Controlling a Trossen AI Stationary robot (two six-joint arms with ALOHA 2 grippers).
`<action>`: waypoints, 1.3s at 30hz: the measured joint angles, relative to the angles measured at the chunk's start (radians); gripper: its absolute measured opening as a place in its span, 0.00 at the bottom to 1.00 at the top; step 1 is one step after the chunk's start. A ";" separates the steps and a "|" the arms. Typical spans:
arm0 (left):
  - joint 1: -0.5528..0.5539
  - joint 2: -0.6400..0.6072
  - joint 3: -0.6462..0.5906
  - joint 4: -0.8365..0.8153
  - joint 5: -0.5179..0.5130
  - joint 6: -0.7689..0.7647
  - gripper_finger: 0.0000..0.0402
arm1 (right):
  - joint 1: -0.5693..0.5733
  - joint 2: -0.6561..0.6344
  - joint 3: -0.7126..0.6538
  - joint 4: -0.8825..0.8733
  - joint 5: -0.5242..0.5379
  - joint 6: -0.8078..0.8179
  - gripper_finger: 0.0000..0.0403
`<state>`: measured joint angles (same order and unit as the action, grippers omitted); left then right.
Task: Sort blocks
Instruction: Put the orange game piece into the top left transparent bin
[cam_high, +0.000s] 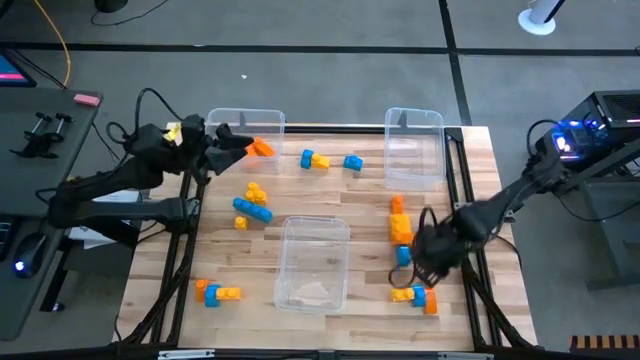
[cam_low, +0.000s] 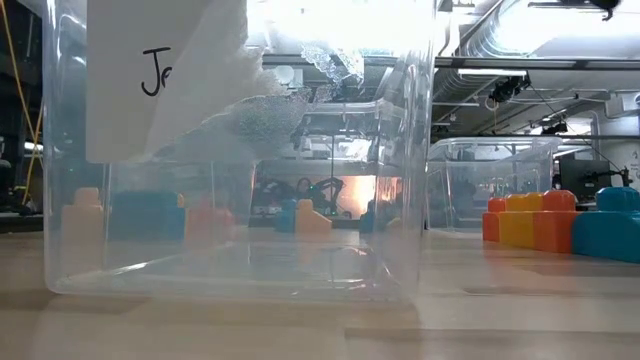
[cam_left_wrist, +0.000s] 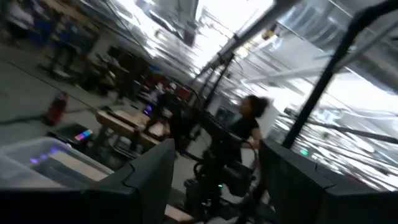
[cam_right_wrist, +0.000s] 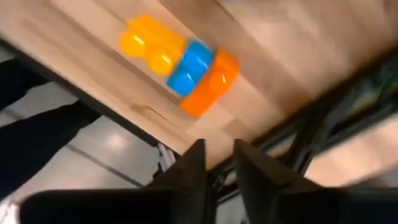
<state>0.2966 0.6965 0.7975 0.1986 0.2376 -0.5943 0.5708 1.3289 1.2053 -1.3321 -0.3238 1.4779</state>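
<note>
While the left pincer (cam_high: 243, 148) hangs above the table's (cam_high: 170, 250) far left corner, just beside the far left bin (cam_high: 246, 122), it holds nothing, its fingers part open, and an orange block (cam_high: 262, 148) lies in that bin. The right pincer (cam_high: 424, 268) hovers low near the right edge, its fingers (cam_right_wrist: 189, 171) standing a narrow gap apart and holding nothing. It sits between an orange stack (cam_high: 400, 226) on the far side and a yellow-blue-orange cluster (cam_high: 416, 296) on the near side; in the right wrist view that cluster (cam_right_wrist: 180, 62) lies on bare wood just ahead of the fingertips, close to the table's edge. A small blue block (cam_high: 403, 255) seems to lie right beside the pincer, though the arm partly hides it. Other blocks are scattered: a blue and yellow pair (cam_high: 315, 160) and a lone blue block (cam_high: 352, 163) between the two far bins, a yellow and blue group (cam_high: 252, 202) left of centre, and an orange-blue-yellow row (cam_high: 217, 293) near the front left corner. A clear centre bin (cam_high: 314, 262) stands at the front, and a far right bin (cam_high: 414, 146) at the back; open wood lies between the centre bin and the right-hand blocks.
</note>
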 joint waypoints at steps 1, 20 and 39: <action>0.003 -0.011 0.000 -0.015 0.022 -0.005 0.54 | 0.019 0.025 0.000 0.020 -0.011 0.046 0.30; 0.006 -0.062 0.000 -0.030 0.131 -0.060 0.54 | 0.069 0.019 -0.416 0.502 -0.002 0.693 0.60; 0.006 -0.062 0.000 -0.023 0.067 -0.058 0.54 | 0.081 0.018 -0.516 0.595 -0.010 0.667 0.30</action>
<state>0.3027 0.6346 0.7979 0.1761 0.3050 -0.6522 0.6518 1.3464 0.6893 -0.7367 -0.3338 2.1451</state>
